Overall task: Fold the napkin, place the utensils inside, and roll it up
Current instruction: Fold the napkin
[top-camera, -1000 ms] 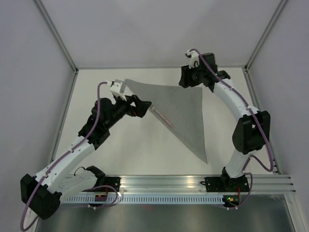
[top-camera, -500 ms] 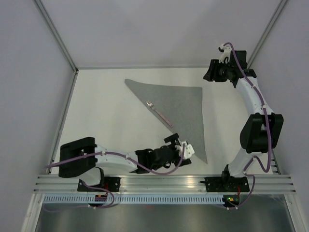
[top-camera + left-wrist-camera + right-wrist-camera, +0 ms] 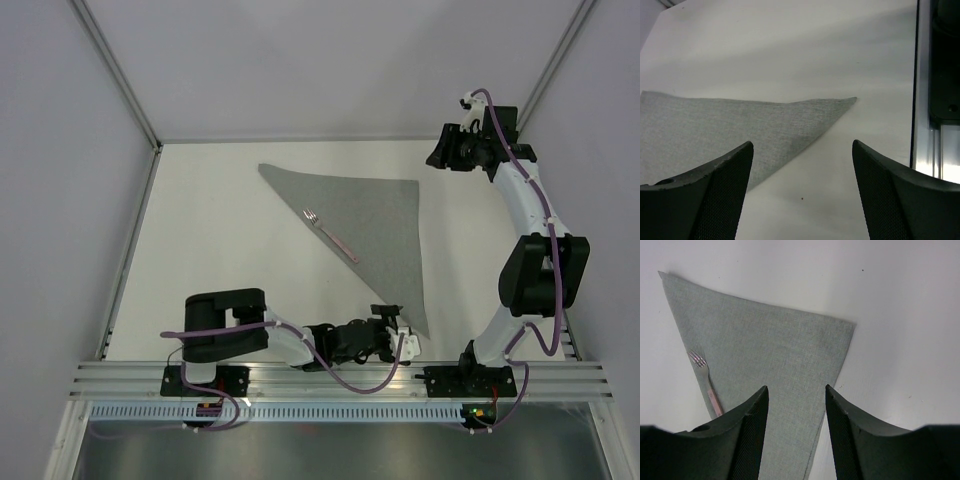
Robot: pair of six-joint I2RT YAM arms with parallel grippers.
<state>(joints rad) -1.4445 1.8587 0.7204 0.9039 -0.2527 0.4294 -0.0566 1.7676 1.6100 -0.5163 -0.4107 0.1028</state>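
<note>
Fork [image 3: 332, 237] on triangular grey napkin [image 3: 378, 222]

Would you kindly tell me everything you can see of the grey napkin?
The napkin is mid-grey woven cloth, matte and faintly speckled, lying flat on the white table as a triangle, seemingly folded diagonally. Its long edge runs from the far left corner to the near tip. A fork lies along that edge, tines on the cloth. The left end effector is open beside the near tip, apparently not touching it.
</note>
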